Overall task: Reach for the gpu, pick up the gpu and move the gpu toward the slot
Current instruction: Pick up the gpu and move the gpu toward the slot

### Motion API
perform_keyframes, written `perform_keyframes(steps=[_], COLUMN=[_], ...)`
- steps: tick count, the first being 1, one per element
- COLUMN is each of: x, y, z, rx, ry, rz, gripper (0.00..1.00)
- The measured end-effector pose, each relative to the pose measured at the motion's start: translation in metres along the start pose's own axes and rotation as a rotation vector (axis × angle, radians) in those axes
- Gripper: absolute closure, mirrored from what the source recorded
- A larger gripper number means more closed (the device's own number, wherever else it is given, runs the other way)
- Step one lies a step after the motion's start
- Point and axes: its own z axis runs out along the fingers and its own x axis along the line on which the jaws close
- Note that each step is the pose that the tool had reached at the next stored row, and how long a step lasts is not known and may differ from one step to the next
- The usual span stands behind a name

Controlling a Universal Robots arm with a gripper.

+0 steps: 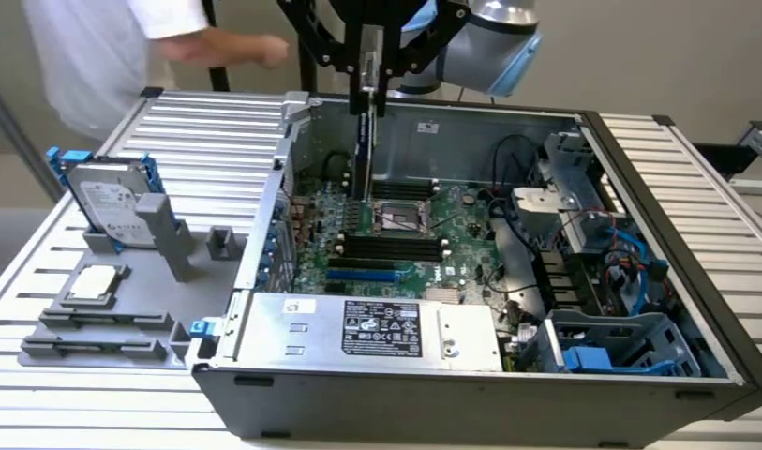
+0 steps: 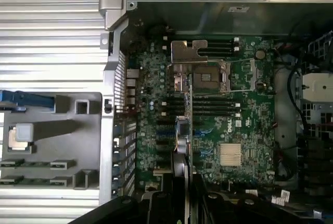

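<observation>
The reach and the pick-up look finished: the black gripper [image 1: 370,70] hangs above the open grey computer case [image 1: 680,281] with its jaws closed on the top edge of the thin, dark-faced gpu card [image 1: 363,141], which hangs edge-down and upright over the green motherboard [image 1: 462,244]. In the wrist view the same gpu card [image 2: 189,125] runs as a narrow strip away from the gripper [image 2: 179,193], with its silver metal bracket [image 2: 188,50] at the far end, above the board and across the dark memory slots. The card's lower edge seems to sit just above the board rather than in it (the exterior view suggests a small gap, though I cannot be sure), so by my judgement the carry toward the slot is well along but the card is not seated.

Counted: one arm, one gripper, one gpu card, one open case. On the grey fixture tray [image 1: 118,347] beside the case stand one silver hard drive in a blue frame [image 1: 108,202] and one small square silver chip [image 1: 96,281]. One person in a white shirt [image 1: 106,47] stands behind the slatted metal table [image 1: 205,131].
</observation>
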Motion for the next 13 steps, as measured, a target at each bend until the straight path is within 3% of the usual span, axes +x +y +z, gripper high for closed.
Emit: perform_keyframes(steps=[13], x=[-0.050], y=[0.0232], z=[0.0072], rx=[-0.0002], ry=[0.0010], rz=[0.000], gripper=[0.74])
